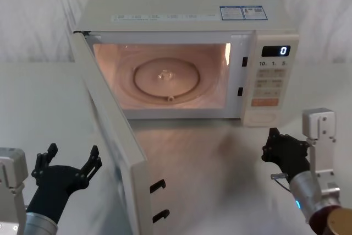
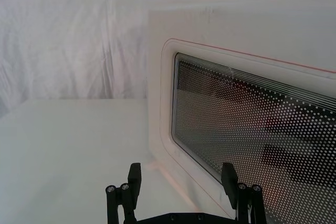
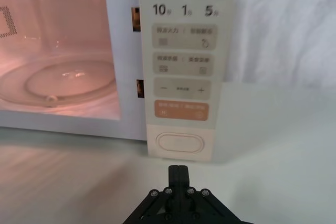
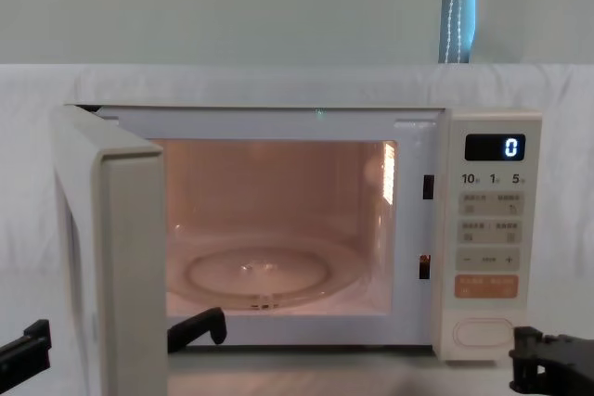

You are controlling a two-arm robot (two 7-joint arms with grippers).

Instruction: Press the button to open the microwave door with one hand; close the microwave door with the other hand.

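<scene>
The microwave door (image 1: 113,130) stands swung wide open toward me on its left hinge, and the lit cavity shows. My left gripper (image 1: 72,157) is open, low on the table just left of the door's outer face; its wrist view has the door's dark window (image 2: 252,129) close ahead between its fingers (image 2: 134,174). The cream pill-shaped button (image 3: 180,143) sits at the bottom of the control panel. My right gripper (image 3: 178,171) is shut, a short way in front of the button (image 1: 262,115) and not touching it.
The microwave (image 1: 187,9) stands at the back of a white table (image 1: 33,114), before a white cloth backdrop. A glass turntable (image 1: 165,78) lies inside. An orange key (image 3: 181,110) sits just above the button. Door latch hooks (image 1: 158,201) jut from the door's free edge.
</scene>
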